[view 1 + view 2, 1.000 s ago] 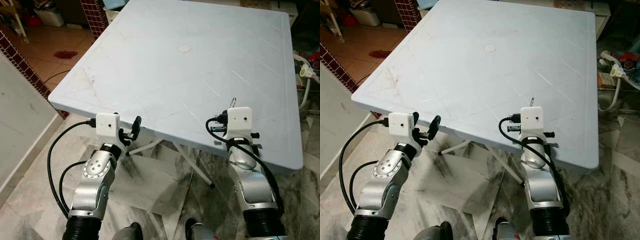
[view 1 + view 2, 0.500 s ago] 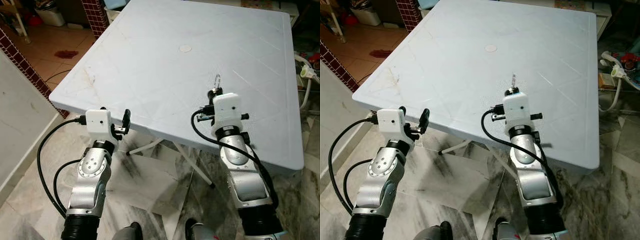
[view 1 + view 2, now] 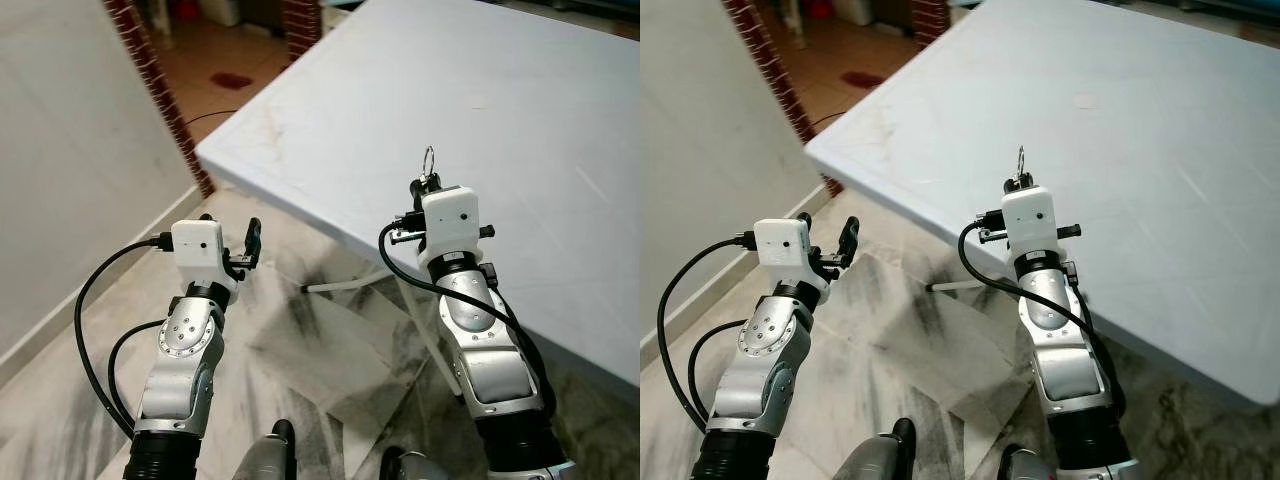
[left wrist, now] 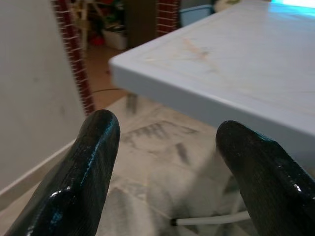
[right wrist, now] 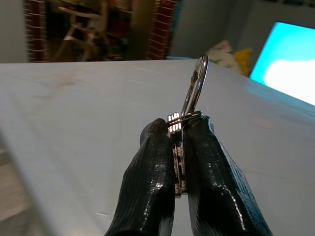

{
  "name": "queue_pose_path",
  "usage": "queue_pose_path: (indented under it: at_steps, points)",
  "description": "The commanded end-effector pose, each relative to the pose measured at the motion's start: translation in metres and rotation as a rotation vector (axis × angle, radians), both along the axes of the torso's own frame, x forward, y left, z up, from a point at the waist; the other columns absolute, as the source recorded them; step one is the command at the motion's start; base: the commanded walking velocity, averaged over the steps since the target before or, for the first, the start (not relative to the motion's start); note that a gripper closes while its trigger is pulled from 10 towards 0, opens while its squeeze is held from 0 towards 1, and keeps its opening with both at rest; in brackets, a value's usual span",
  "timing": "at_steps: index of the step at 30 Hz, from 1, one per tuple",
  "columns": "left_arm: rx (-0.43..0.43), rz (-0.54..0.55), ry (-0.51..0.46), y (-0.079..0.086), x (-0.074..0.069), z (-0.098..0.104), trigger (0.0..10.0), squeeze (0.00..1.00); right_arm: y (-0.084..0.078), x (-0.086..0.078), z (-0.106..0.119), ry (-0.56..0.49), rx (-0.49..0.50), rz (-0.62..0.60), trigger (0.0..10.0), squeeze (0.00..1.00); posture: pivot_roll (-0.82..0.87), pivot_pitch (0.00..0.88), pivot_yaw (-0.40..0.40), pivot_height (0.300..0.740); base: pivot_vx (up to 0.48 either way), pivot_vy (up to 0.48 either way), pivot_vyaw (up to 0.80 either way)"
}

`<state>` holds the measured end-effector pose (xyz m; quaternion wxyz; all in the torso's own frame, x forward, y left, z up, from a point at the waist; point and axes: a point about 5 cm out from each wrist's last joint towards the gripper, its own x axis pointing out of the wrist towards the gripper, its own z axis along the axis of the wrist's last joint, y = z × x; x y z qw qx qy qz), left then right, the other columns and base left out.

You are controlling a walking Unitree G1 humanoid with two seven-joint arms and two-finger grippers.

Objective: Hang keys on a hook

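Keys (image 5: 178, 162) sit pinched between the two black fingers (image 5: 147, 191) of the right gripper (image 5: 173, 147), which is closed tight on them; the metal blades are sandwiched in the narrow gap and the silver key ring (image 5: 195, 86) sticks up past the fingertips. In the head views the right gripper (image 3: 428, 186) is raised over the table (image 3: 520, 130), a little way in from its near edge, with the ring (image 3: 428, 160) standing upright above the white camera block on the wrist.

The left gripper (image 3: 240, 240) is held off the table, out beyond its near left corner and over the marbled floor (image 3: 330, 350). Its fingers (image 4: 83, 167) are spread wide apart with nothing between them; through the gap the wrist view shows the table's corner edge, the floor and a thin white table leg (image 4: 211, 220).

The table is pale grey-blue plastic with faint diagonal moulded lines and a small round plug (image 3: 1085, 100) toward its middle. A plain light wall (image 3: 70, 150) runs along the left, ending in a strip of dark red brick (image 3: 160, 90).

No brand, label or writing can be read on the keys, the grippers or the table.
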<state>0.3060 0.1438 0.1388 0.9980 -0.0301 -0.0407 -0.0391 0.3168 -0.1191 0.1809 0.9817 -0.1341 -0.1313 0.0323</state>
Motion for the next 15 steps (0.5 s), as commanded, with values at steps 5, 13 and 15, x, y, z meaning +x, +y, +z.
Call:
queue_pose_path:
  at_steps: [5, 13, 15]
  points:
    - [0.009, 0.002, -0.005, 0.004, 0.0002, -0.0001, 10.0, 0.0, 0.0023, -0.0007, 0.0015, -0.012, -0.005, 0.011, 10.0, 0.0, 0.01, 0.186, 0.07, 0.74, 0.329, 0.0, 0.8]
    - [0.007, -0.001, -0.003, 0.0039, 0.0003, -0.0007, 10.0, 0.0, 0.0029, -0.0005, 0.0012, -0.01, 0.0, 0.017, 10.0, 0.0, 0.02, 0.184, 0.07, 0.74, 0.379, 0.0, 0.8]
    - [0.007, -0.002, -0.003, 0.0037, 0.0001, -0.0009, 10.0, 0.0, 0.003, -0.0005, 0.001, -0.01, 0.003, 0.017, 10.0, 0.0, 0.02, 0.183, 0.07, 0.74, 0.382, 0.0, 0.8]
